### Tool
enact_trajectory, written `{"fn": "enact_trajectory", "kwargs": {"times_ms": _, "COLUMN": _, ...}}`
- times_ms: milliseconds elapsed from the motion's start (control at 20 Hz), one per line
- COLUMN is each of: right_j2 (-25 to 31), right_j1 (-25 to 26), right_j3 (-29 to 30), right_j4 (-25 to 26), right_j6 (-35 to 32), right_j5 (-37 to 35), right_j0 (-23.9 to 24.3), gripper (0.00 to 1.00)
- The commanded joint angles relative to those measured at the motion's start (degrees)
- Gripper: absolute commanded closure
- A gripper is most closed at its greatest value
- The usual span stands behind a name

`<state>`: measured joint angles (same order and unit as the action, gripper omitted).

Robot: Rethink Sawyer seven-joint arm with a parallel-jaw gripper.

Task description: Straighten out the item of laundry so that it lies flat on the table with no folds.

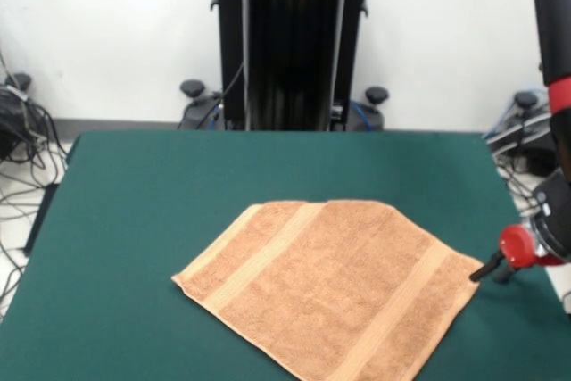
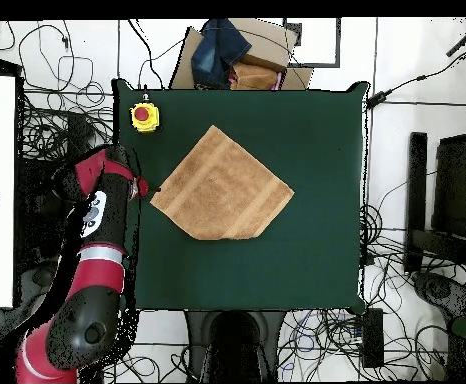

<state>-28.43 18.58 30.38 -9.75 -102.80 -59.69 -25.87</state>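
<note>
The light orange-tan towel [image 1: 332, 290] lies spread as a diamond in the middle of the dark green table [image 1: 143, 220]. Its stripe bands show near both short ends. The corner toward the robot's pedestal is cut off in a straight edge, as if folded. The towel also shows in the overhead view [image 2: 222, 188] on the table [image 2: 317, 200]. My gripper [image 1: 493, 272] hangs low over the table at the towel's right-hand corner, just off the cloth. Its two black fingers stand apart with nothing between them. In the overhead view the gripper [image 2: 147, 188] is at the towel's left corner.
A yellow box with a red button [image 2: 144, 117] sits on the table near one corner. A cardboard box with blue cloth [image 2: 235, 52] stands beyond the table's near edge. The black pedestal [image 1: 293, 42] is at the table's far side. Cables lie on the floor around.
</note>
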Motion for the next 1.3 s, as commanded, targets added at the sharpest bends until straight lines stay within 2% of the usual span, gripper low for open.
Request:
{"fn": "enact_trajectory", "kwargs": {"times_ms": 50, "right_j2": 1.84, "right_j1": 6.72, "right_j3": 7.45, "right_j4": 2.78, "right_j6": -19.27, "right_j5": 8.39, "right_j0": -0.32, "gripper": 0.0}}
{"fn": "enact_trajectory", "kwargs": {"times_ms": 400, "right_j2": 2.25, "right_j1": 1.37, "right_j3": 16.79, "right_j4": 5.15, "right_j6": -15.74, "right_j5": 10.72, "right_j0": -1.26, "gripper": 0.0}}
{"fn": "enact_trajectory", "kwargs": {"times_ms": 700, "right_j2": 2.18, "right_j1": -0.82, "right_j3": 20.79, "right_j4": 5.9, "right_j6": -13.31, "right_j5": 12.28, "right_j0": -1.41, "gripper": 0.0}}
{"fn": "enact_trajectory", "kwargs": {"times_ms": 950, "right_j2": 1.44, "right_j1": -0.3, "right_j3": 20.75, "right_j4": 5.69, "right_j6": -12.58, "right_j5": 13.09, "right_j0": -1.29, "gripper": 0.0}}
{"fn": "enact_trajectory", "kwargs": {"times_ms": 1300, "right_j2": 0.62, "right_j1": 2.14, "right_j3": 17.26, "right_j4": 4.56, "right_j6": -13.45, "right_j5": 12.3, "right_j0": -1.08, "gripper": 0.0}}
